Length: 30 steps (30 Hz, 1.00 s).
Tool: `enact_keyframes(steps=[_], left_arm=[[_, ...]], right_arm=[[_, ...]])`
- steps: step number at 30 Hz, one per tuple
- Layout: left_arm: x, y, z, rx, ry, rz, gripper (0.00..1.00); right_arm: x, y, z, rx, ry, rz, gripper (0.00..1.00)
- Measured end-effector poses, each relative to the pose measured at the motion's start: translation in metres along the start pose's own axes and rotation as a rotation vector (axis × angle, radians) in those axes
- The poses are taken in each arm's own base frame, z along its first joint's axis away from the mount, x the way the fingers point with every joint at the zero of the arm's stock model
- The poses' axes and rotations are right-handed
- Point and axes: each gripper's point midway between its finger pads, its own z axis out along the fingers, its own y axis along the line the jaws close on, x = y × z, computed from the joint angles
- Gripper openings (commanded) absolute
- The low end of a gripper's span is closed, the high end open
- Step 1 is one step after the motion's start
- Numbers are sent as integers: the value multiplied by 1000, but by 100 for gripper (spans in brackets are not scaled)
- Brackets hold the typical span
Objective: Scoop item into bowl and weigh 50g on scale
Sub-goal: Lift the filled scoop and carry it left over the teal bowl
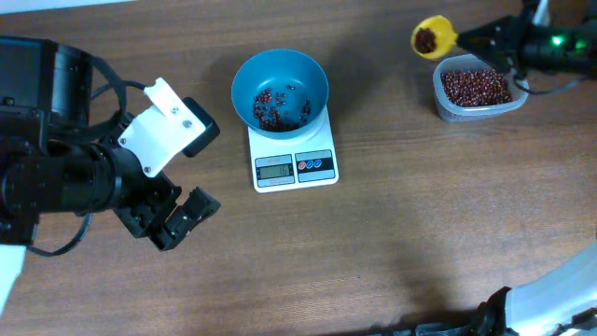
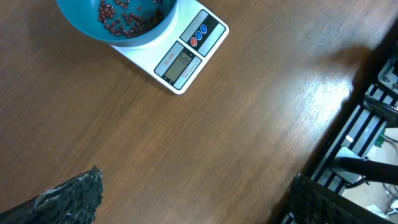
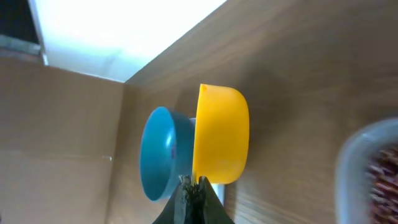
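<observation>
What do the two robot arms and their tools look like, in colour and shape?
The left arm is mostly black; the right arm is mostly white, with a black gripper. The left arm is bulky, with a white angular plate and looping black cables; the left tool has dark ridged fingers. The right arm is slim, with a green light.

Top-down overhead; oblique wrist views; common bowl (image 1: 312, 82)
</observation>
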Motion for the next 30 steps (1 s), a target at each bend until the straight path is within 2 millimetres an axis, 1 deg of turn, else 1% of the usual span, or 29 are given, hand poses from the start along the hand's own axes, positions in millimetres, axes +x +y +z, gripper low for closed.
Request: enact_keyframes(steps=[3,6,7,9,12,14,16,20,21,27,28,30], left_arm=[[0,0,0,0,0,0,99],[0,0,0,0,0,0,99],[0,0,0,0,1,0,99],[0,0,0,0,0,0,99],[0,0,0,0,0,0,99],[0,0,0,0,0,0,99],[0,0,0,0,0,0,99],[0,0,0,0,0,0,99],[0,0,0,0,0,0,99],[0,0,0,0,0,0,99],[0,0,0,0,0,0,99],[0,0,0,0,0,0,99]], right_arm=[[8,26,29,-49,48,-28,4],[25,51,56,-90,115,-36,4],[30,57,62,-98,134,-42,4],[42,75,79,-129,172,-82,4],[52,99,98,-179,194,-167,4],[64,112,109,-204,224,-199,4],[72,119,115,-217,246,-213,4],[93,136,127,-265,284,-353,4],[99,141,130,-286,291,-419,4],[101,141,131,-331,254,-708,4],[101,141,131,-341,244,-778,4],[100,141,131,-348,231,-852,4]])
